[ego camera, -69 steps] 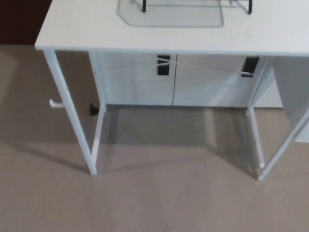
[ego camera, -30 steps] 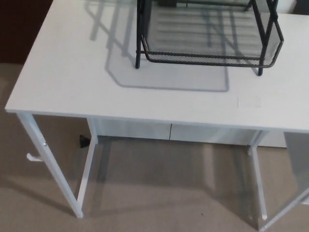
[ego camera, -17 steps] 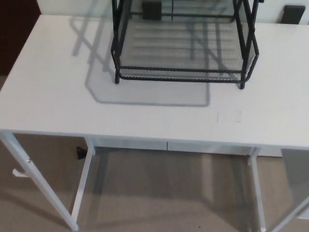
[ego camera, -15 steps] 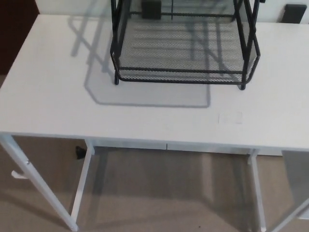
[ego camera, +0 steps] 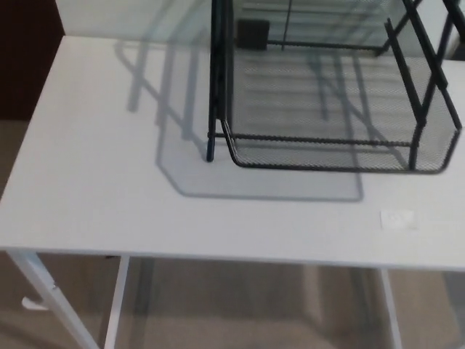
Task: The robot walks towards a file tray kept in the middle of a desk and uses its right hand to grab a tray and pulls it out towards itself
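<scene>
1. White desk filling most of the head view; tan floor visible below its near edge, dark panel at far left.
2. File tray: black wire-mesh rack, standing on the desk right of picture centre, cut off by the top and right edges. Lowest tray with its front rim facing the robot, set back from the near desk edge.
3. Small pale label lying flat on the desk, just in front of the rack's right end, apart from it.
4. Neither hand in view; fingers not shown, so spread or closed cannot be told.
5. Step in hand, as judged: approach not yet finished, reach not yet begun.
6. Recommended procedure:
   - Halt square to the desk, close enough to reach the front rim without leaning over the edge.
   - Shift rightward if possible, to bring the rack's full width into view before reaching.
   - Bring the right hand in low from the right, fingers spread, aimed at the middle of the front rim.
   - Hook the fingers over the rim wire, thumb beneath, clear of the black uprights at the corners.
   - Pull straight toward the body, level and slow.
7. Cautions, as judged: off-centre grip likely to skew the tray in its rails; light rack likely to slide bodily across the smooth desk instead of releasing the tray.
</scene>
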### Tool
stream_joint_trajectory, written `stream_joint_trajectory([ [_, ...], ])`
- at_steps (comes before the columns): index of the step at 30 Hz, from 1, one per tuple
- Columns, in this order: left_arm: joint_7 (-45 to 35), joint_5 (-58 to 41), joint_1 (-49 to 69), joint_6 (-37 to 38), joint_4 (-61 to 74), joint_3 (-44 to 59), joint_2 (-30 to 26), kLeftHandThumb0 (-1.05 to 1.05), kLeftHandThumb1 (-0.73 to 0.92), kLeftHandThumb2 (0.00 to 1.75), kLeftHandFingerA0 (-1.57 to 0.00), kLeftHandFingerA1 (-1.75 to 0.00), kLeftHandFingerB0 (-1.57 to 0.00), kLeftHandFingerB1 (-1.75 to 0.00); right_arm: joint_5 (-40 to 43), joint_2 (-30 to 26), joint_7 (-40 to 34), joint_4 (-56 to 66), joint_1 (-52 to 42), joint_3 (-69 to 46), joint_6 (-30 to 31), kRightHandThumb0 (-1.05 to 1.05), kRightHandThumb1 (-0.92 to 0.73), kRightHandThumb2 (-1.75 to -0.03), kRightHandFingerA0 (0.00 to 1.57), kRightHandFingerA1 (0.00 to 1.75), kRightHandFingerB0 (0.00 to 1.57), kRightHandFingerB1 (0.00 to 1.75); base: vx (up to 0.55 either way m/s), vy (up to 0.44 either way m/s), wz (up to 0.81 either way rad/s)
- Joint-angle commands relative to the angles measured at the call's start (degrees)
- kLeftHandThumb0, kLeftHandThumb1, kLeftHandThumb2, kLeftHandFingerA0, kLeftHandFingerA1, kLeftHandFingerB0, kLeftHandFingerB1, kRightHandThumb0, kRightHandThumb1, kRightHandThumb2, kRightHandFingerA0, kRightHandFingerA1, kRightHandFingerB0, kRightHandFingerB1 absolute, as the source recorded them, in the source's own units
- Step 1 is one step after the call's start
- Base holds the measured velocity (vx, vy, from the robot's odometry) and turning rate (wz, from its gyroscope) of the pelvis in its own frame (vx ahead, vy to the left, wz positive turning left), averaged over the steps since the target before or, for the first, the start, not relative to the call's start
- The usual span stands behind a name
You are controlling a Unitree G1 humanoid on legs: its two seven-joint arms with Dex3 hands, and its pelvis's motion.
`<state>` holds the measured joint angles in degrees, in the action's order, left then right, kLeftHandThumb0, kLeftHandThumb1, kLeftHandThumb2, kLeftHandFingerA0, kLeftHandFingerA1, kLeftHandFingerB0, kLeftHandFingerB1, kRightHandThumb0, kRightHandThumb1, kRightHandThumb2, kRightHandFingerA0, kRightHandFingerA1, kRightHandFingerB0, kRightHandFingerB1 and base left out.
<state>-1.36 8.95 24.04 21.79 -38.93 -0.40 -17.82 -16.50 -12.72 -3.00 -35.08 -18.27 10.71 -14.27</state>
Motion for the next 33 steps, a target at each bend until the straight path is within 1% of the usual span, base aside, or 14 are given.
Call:
stream_joint_trajectory([
  [1,0.61,1.02,0.50,1.61,0.28,-0.28,-0.74,-0.15,0.52,0.57,-0.51,-0.46,-0.41,-0.40,-0.42,-0.69,-0.43,-0.34,0.16,-0.07,-0.65,-0.23,-0.67,-0.59,0.44,0.44,0.41,0.43,0.11,-0.087,0.06],
  [13,0.66,1.26,0.84,1.77,0.85,-0.58,-1.05,-0.16,0.52,0.58,-0.51,-0.46,-0.40,-0.40,-0.52,-0.55,-0.17,-0.05,0.47,0.15,-0.23,-0.23,-0.68,-0.59,0.45,0.45,0.42,0.44,0.06,-0.143,0.02],
  [19,0.92,1.37,0.90,2.20,0.58,-0.71,-1.06,-0.15,0.52,0.57,-0.52,-0.47,-0.41,-0.41,-0.63,-0.35,-0.54,-0.55,0.42,0.06,-0.83,-0.23,-0.67,-0.59,0.48,0.48,0.43,0.44,0.01,0.080,-0.10],
  [22,0.92,1.41,0.72,1.97,0.63,-0.74,-1.13,-0.15,0.52,0.57,-0.52,-0.47,-0.41,-0.41,-0.76,-0.24,-0.52,-0.68,0.68,0.01,-0.42,-0.22,-0.67,-0.59,0.47,0.47,0.43,0.44,0.06,0.170,0.14],
  [23,0.86,1.42,0.64,1.99,0.63,-0.73,-1.23,-0.16,0.52,0.58,-0.51,-0.47,-0.41,-0.41,-0.97,-0.17,-0.57,-0.41,0.82,0.05,0.01,-0.22,-0.68,-0.59,0.44,0.46,0.43,0.44,0.04,0.142,0.11],
  [24,0.76,1.56,0.83,2.24,0.79,-0.85,-1.34,-0.17,0.52,0.58,-0.51,-0.47,-0.41,-0.41,-1.20,-0.26,-0.63,-0.35,0.78,0.10,0.07,-0.30,-0.62,-0.72,0.40,0.50,0.41,0.49,0.09,0.090,0.03],
  [25,0.84,1.63,0.90,2.43,0.77,-0.87,-1.36,-0.17,0.52,0.58,-0.51,-0.47,-0.41,-0.41,-1.26,-0.23,-0.72,-0.40,0.72,0.08,0.05,-0.30,-0.62,-0.72,0.40,0.50,0.41,0.49,0.16,0.100,0.06],
  [26,0.89,1.59,1.03,2.12,0.72,-0.87,-1.21,-0.17,0.52,0.58,-0.51,-0.47,-0.41,-0.41,-1.33,-0.30,-0.67,-0.47,0.54,0.12,0.05,-0.24,-0.68,-0.59,0.39,0.43,0.43,0.43,0.13,0.090,-0.01],
  [27,0.84,1.50,1.19,2.05,0.80,-0.83,-1.17,-0.17,0.52,0.58,-0.51,-0.47,-0.41,-0.41,-1.23,-0.22,-0.62,-0.45,0.43,0.07,0.17,-0.32,-0.62,-0.73,0.37,0.49,0.40,0.48,0.08,0.033,0.08],
  [29,0.72,1.30,1.58,1.80,1.49,-0.75,-1.06,-0.17,0.53,0.58,-0.51,-0.47,-0.40,-0.41,-1.07,-0.10,-0.47,-0.15,0.28,-0.04,0.55,-0.33,-0.62,-0.73,0.38,0.50,0.40,0.49,0.00,0.000,0.00],
  [30,1.11,1.77,1.24,2.90,0.49,-0.95,-1.25,-0.17,0.52,0.58,-0.52,-0.48,-0.41,-0.41,-1.09,0.03,-0.87,-0.91,0.58,-0.10,0.13,-0.33,-0.62,-0.73,0.39,0.51,0.41,0.49,0.05,-0.044,0.07],
  [31,0.97,1.74,1.30,2.56,0.63,-0.97,-1.26,-0.17,0.53,0.59,-0.51,-0.47,-0.40,-0.41,-1.23,-0.09,-0.88,-0.84,0.51,-0.02,-0.06,-0.26,-0.68,-0.59,0.43,0.45,0.44,0.44,0.00,0.000,0.00],
  [33,1.21,2.16,1.37,2.09,1.02,-1.03,-1.55,-0.17,0.53,0.59,-0.51,-0.46,-0.40,-0.40,-1.68,-0.10,-0.72,0.29,0.35,0.32,0.87,-0.27,-0.68,-0.59,0.44,0.44,0.43,0.43,0.00,0.000,0.00],
])
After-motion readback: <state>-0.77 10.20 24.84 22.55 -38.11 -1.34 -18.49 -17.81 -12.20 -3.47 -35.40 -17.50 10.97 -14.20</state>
